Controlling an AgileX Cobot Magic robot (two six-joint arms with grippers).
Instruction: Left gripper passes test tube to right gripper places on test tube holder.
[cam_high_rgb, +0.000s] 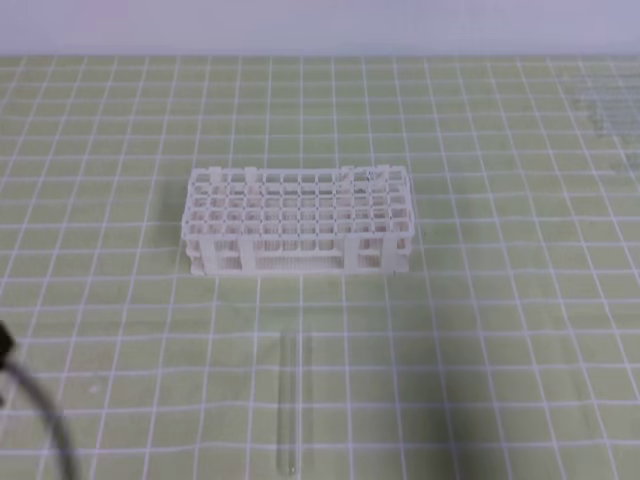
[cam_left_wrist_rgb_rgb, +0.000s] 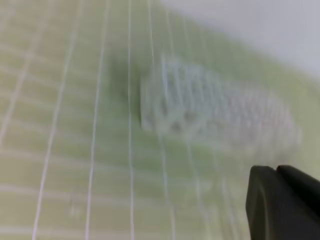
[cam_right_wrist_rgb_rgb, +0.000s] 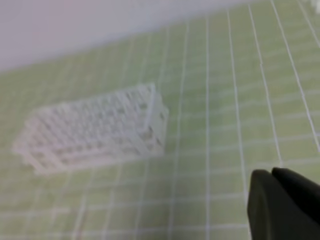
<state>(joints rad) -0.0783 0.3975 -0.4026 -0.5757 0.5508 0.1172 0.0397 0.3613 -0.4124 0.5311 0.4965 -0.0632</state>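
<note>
From the high view, the test tube lies flat on the green gridded mat, in front of the white test tube holder and apart from it. None of my claws is visible there; only a black cable at the left edge.

In the left wrist view, my left gripper is clenched and holds nothing.

In the right wrist view, my right gripper is clenched too, also without anything.

So I judge nothing is done yet: picking, handover and placing all remain.
</note>
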